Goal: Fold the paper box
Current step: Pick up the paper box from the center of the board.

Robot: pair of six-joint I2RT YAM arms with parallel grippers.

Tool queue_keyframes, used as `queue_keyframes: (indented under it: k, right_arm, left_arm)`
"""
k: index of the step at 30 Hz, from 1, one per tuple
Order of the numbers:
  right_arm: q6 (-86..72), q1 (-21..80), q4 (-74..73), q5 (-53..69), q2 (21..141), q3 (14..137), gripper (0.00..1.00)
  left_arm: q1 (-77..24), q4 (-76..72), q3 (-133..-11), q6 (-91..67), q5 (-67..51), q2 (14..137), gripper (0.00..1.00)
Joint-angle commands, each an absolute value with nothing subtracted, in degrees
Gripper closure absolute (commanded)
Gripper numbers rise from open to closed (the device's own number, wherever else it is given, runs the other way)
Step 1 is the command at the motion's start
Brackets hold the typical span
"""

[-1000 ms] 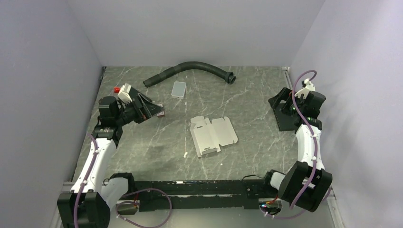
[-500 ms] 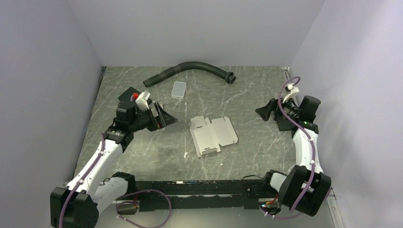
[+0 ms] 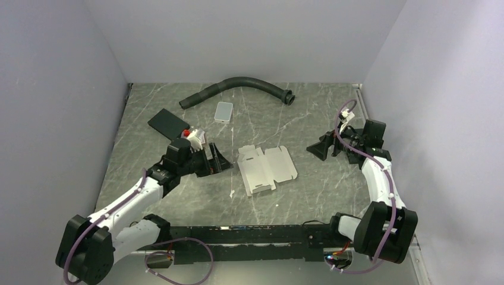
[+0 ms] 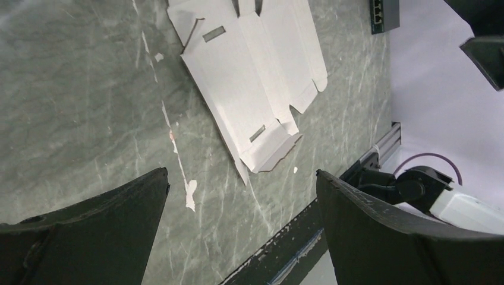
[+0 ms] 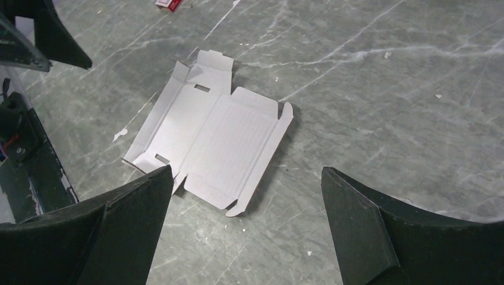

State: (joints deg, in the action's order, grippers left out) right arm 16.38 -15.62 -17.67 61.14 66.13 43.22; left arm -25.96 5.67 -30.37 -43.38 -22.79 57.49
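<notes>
Both pincers are released, jaws spread wide and holding nothing. The left pincer (image 3: pixel 224 162) hangs low over the worktop (image 3: pixel 333 190) just left of the box (image 3: pixel 267 169), pointing toward it. The right pincer (image 3: pixel 315 149) faces the box from the other side, a little farther off. Neither touches the card.

The box lies near the middle of the worktop, between the two pincers, as a flat die-cut sheet. Both wrist views show its main panels spread out side by side, creases visible, with tabbed flaps at the ends and two small slots cut into one panel. No panel stands upright, no tab sits in a slot, and no wall has been raised. The long edge nearest the right arm throws a thin shadow, so that flap may be lifted a touch off the surface, but this looks like spring in the card, not a fold.

By my reading the task is at its very start. The arms look placed for an approach and the first contact is not yet made. All of the folding is left: bringing the panels up along the creases, closing them into a sleeve, then turning in the end flaps and seating the tabs.

Well apart from the box, at the far side, lie a hose (image 3: pixel 238 86), a grey tile (image 3: pixel 224 111) and a black pad (image 3: pixel 168 123). None of them is in the way. A few paper scraps (image 3: pixel 231 193) lie just left of the sheet.
</notes>
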Motion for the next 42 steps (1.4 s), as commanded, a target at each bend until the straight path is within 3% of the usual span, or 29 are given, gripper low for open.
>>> queue_keyframes:
  k: [1, 6, 18, 20, 23, 27, 42]
  right_arm:
    - [25.5, -14.8, -21.7, 64.8, 65.6, 46.2, 0.0]
    - [30.8, -13.0, -25.3, 65.4, 66.0, 46.7, 0.0]
    - [33.3, -9.3, -27.4, 62.3, 66.9, 47.6, 0.0]
    - [33.2, -9.1, -27.5, 62.5, 66.9, 47.6, 0.0]
    - [32.9, -8.9, -27.2, 62.2, 66.9, 47.5, 0.0]
    - [32.6, -8.6, -26.9, 62.1, 66.7, 47.5, 0.0]
    - [32.1, -7.0, -26.6, 61.4, 66.8, 47.5, 0.0]
  left_arm:
    - [-26.4, -2.2, -28.1, -45.2, -18.9, 58.7, 0.01]
    - [-26.4, -11.9, -23.2, -48.6, -19.4, 60.1, 0.01]
    - [-27.5, -16.6, -24.2, -47.2, -18.6, 68.9, 0.08]
    - [-27.7, -17.3, -25.8, -45.4, -18.2, 72.2, 0.13]
    - [-27.8, -19.7, -28.5, -43.2, -19.4, 78.3, 0.3]
    - [-28.5, -21.0, -32.3, -41.7, -21.2, 84.7, 0.45]
    - [-36.9, -12.1, -40.4, -48.4, -11.4, 94.4, 0.55]
